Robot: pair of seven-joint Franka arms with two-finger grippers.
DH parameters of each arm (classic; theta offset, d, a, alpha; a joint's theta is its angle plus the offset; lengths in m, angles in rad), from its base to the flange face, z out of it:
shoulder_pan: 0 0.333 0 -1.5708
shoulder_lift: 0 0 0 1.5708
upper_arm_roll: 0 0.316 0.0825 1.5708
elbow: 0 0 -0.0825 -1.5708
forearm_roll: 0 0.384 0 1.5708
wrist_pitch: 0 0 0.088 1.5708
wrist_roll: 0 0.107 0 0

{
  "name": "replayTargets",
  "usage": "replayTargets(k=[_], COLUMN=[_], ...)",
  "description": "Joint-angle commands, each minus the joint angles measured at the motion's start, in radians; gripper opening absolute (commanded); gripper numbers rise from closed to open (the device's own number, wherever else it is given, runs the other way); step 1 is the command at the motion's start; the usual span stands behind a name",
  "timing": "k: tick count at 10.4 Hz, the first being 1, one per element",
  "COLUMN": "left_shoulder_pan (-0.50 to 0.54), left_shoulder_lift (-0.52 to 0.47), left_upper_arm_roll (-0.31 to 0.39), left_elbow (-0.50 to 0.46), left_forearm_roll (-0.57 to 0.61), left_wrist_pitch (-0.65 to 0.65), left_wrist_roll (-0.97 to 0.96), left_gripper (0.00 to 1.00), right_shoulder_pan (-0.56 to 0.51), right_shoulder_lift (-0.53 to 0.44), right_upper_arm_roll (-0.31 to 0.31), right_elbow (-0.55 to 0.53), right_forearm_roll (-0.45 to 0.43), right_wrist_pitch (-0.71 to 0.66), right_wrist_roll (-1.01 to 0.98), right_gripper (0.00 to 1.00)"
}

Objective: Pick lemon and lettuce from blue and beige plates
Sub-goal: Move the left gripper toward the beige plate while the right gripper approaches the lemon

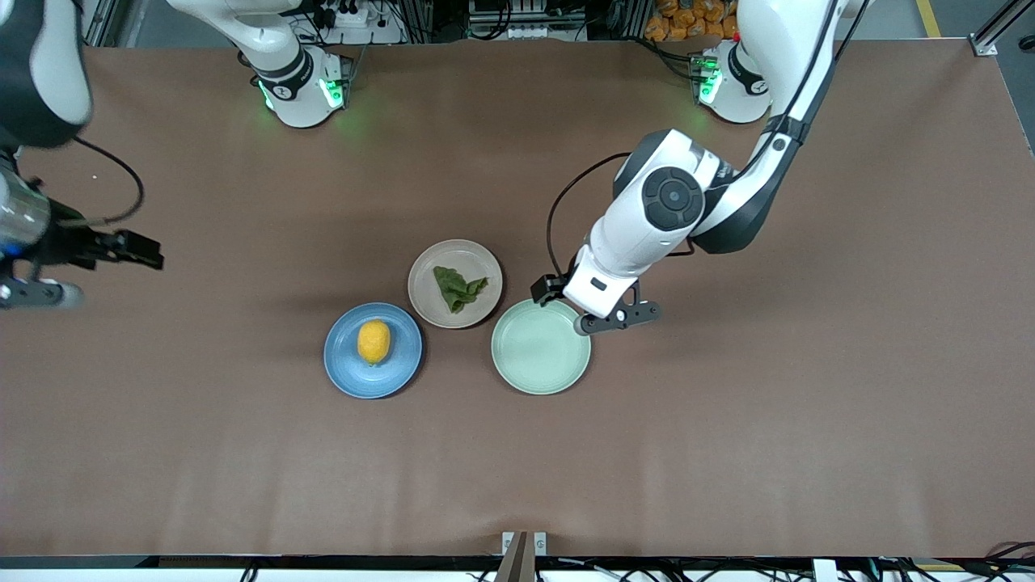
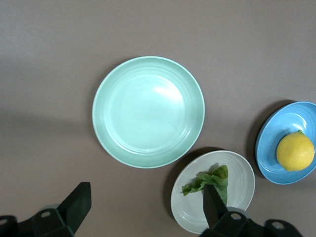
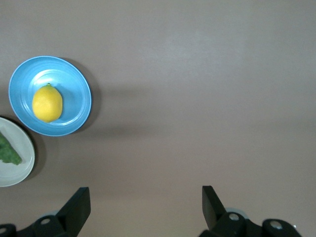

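Table (image 1: 728, 453): brown, matte surface, which you saw carrying three plates grouped near its middle.

Item 1, blue plate (image 1: 344, 373): it lay nearest the right arm's end of the group, close to the front camera, and you saw its rim just beside the beige plate.

Item 2, beige plate (image 1: 424, 279): it sat farthest from the front camera of the three, between the other two.

Item 3, green plate (image 1: 540, 352): it lay toward the left arm's end, just beside the beige plate, well apart from the blue one.

The two arm bases stood along the table's edge farthest from the front camera.
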Motion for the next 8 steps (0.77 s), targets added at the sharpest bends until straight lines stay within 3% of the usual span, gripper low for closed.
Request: replayTargets(k=[1, 4, 6, 8], left_shoulder_pan=[-0.050, -0.090, -0.114, -0.160], left_shoulder_lift=[0.048, 0.123, 0.146, 0.175], left_upper_arm_roll=[0.011, 0.011, 0.013, 0.027], left_elbow=[0.033, 0.101, 0.102, 0.105], left_forearm_roll=[0.056, 0.159, 0.165, 0.246], left_wrist_pitch=[0.058, 0.082, 0.118, 0.146], left_wrist_roll=[-0.078, -0.206, -0.214, -0.211], left_gripper=[1.00, 1.00, 1.00, 1.00], right_shoulder_pan=[0.046, 0.095, 0.135, 0.155], right_shoulder_lift=[0.080, 0.166, 0.207, 0.255], right_upper_arm_roll=[-0.001, -0.001, -0.002, -0.001], right_elbow=[0.021, 0.018, 0.018, 0.018], right_forearm_roll=[0.001, 0.101, 0.112, 0.115], right_wrist_pitch=[0.035, 0.121, 0.166, 0.221], right_wrist_roll=[0.002, 0.065, 0.068, 0.082], right_gripper=[1.00, 1.00, 1.00, 1.00])
